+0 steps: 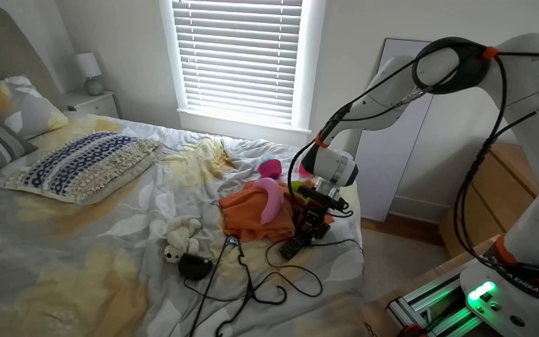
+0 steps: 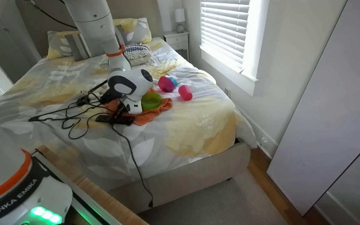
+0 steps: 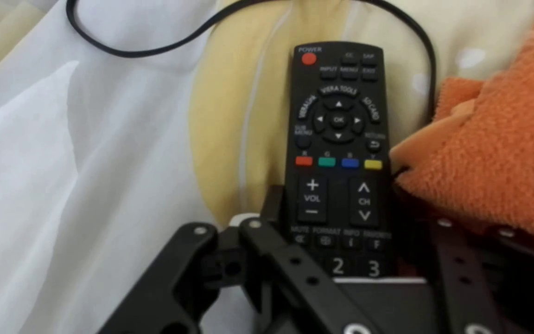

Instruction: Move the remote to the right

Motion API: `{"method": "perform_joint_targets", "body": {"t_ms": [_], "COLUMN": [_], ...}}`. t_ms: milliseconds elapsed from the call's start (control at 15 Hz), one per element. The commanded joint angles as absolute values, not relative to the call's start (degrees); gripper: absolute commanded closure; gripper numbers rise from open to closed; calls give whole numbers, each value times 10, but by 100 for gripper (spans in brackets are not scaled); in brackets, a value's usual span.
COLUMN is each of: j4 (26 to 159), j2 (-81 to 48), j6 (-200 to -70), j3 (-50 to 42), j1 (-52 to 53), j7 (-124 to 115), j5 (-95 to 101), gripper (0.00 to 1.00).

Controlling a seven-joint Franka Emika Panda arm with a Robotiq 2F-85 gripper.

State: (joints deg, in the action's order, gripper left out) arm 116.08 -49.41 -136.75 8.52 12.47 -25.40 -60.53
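The remote, slim and black with coloured buttons, fills the middle of the wrist view [image 3: 336,139]. It lies on the bedspread at the edge of the orange cloth, and shows in both exterior views [image 1: 289,250] [image 2: 103,118]. My gripper [image 3: 341,208] points down and straddles the remote across its width; it also shows low over the bed in both exterior views [image 1: 301,238] [image 2: 117,116]. The left finger is against the remote's left edge. The right finger is in dark shadow beside the right edge. The jaws look shut on the remote, whose lower end is hidden.
The orange cloth [image 1: 241,206] lies against the remote, with a pink banana [image 1: 272,201] on it and a green bowl [image 2: 151,100] near. Black cable [image 1: 318,281] loops close by. A black hanger [image 1: 249,290], white plush [image 1: 183,236] and black pouch [image 1: 194,267] lie farther off.
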Motion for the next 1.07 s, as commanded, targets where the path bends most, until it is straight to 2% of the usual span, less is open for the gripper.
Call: {"method": "perform_joint_targets", "body": {"t_ms": [0, 467, 1000], "j4": [1219, 1276, 1203], "j2": [-425, -304, -231], "j6": [-1351, -1303, -1177], "j3": [86, 65, 37], "j1": [113, 124, 69], "j7": [-239, -309, -383], "j5": [-619, -581, -627], "gripper": [69, 69, 69]}}
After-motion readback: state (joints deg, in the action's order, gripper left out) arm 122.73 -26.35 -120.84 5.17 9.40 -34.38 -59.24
